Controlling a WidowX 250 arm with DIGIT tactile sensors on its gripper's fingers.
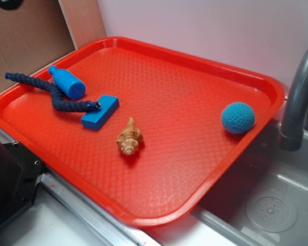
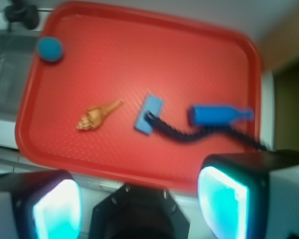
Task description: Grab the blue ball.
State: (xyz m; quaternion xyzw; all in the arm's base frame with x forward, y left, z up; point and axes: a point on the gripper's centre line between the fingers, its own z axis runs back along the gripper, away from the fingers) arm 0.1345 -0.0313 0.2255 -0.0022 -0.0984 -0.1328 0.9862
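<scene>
Blue ball (image 1: 238, 118) in both views; hand (image 2: 139, 199) wrist-only.

tray (image 1: 195, 169): bright red, fine diamond-grid embossing
blue ball (image 1: 238, 118): teal-blue, dimpled, bumpy surface
seashell (image 1: 129, 138): tan and brown bands, spiral ridges
bottle-shaped cylinder (image 1: 68, 83): plain bright blue
flat block (image 1: 100, 112): same bright blue, no marking
rope (image 1: 46, 88): dark navy, twisted
sink (image 1: 277, 205): grey metal
faucet (image 1: 297, 97): dark grey
gripper (image 2: 139, 201): black body
fingers (image 2: 224, 199): black, glowing cyan inner faces
</scene>
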